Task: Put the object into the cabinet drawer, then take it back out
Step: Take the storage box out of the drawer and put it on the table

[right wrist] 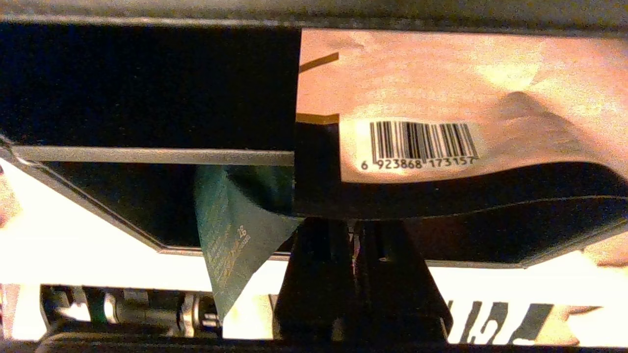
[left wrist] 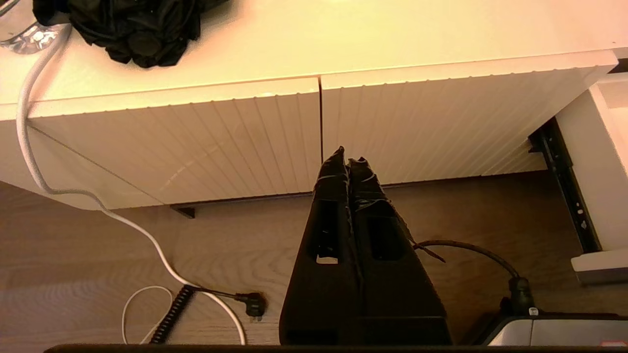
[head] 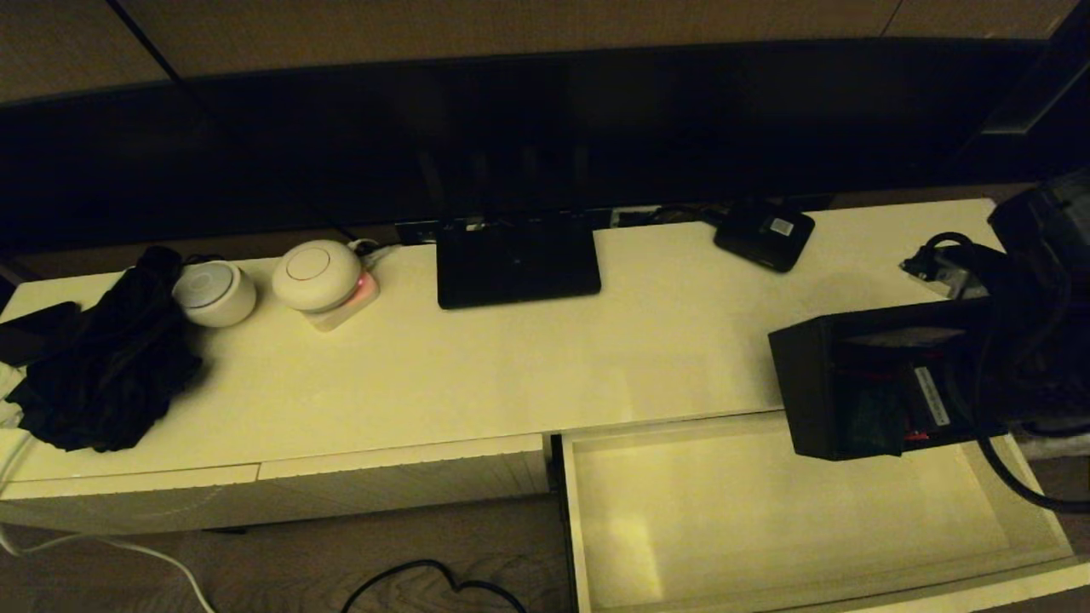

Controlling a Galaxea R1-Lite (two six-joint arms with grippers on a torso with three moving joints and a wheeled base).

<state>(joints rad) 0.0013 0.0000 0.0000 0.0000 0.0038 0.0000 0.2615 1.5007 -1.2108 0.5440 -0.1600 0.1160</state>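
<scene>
Black square organiser box [head: 839, 387] is hanging tilted over the open cream-white drawer [head: 766, 511], right gripper [right wrist: 354, 235] clamping its wall; left gripper [left wrist: 347, 164] is sitting closed, empty.

The left tool [left wrist: 347, 162] is matte black, two tapering slotted fingers [left wrist: 326, 230] wrapped in black tape.

Dim, warm yellow light throughout. In the head view the table [head: 511, 366] glows pale while the wall at 12 o'clock is near black; the box [head: 851, 383] and cloth [head: 102, 375] lose detail in shadow. The right wrist view blows out white at 6 o'clock, but its barcode [right wrist: 419, 144] stays sharp. The left wrist view is clear.
</scene>
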